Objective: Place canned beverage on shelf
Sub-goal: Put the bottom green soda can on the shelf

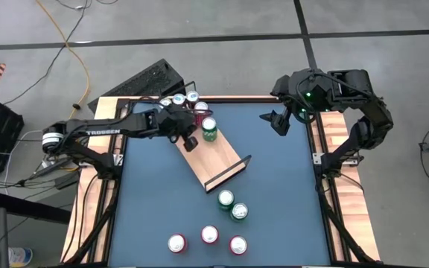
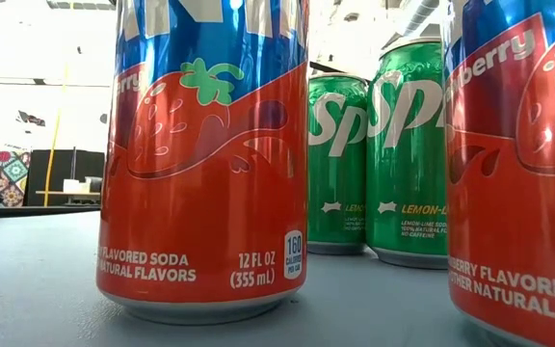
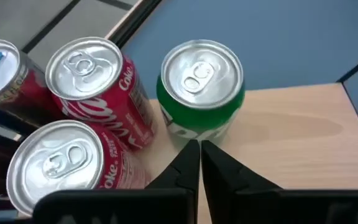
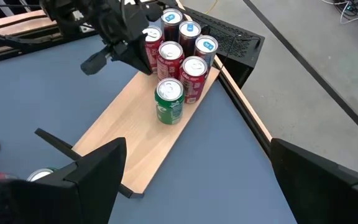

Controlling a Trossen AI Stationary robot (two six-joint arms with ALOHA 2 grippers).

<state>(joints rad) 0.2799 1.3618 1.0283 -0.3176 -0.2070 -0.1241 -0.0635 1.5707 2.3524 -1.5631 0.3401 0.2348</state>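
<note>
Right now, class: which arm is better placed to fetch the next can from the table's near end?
Probably the left: its tool is shut, empty, beside the green can on the shelf. The right tool waits open at the far edge.

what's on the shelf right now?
On the shelf: one green can standing upright, and behind it a cluster of red Coke cans and blue-topped cans at the far end. The left gripper partly covers the cluster, so no exact count.

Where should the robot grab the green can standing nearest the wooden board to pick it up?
Probably around the round middle of the green can, coming from above. It stands upright on the table. Another green can touches one side, so the jaws should close across the free sides.
</note>
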